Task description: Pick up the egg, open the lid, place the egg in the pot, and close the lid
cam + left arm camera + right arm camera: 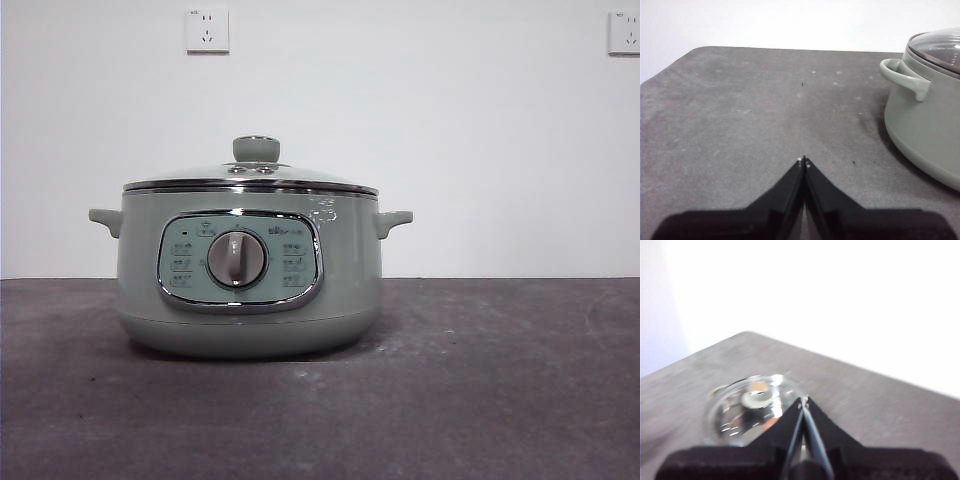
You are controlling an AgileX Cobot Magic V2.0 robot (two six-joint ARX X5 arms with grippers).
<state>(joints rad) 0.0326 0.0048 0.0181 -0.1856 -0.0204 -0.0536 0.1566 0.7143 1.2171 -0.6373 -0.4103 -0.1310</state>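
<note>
The sage-green pot [345, 290] stands on the table left of centre, its grey dial [237, 259] facing me. The glass lid [250, 178] sits closed on it, with its green knob [256, 149] on top. My left gripper [803, 160] is shut and empty, low over bare table beside the pot [925, 125] and its side handle [905, 77]. My right gripper [803, 400] is shut and empty, high above the lid [735, 415] in a blurred view. A faint orange patch [759, 386] shows through the glass; I cannot tell whether it is the egg. Neither gripper shows in the front view.
The dark grey table [500, 380] runs wide to the right of the pot and in front of it. A white wall with two sockets [207, 30] stands behind. The table's rounded far corner [700, 50] shows in the left wrist view.
</note>
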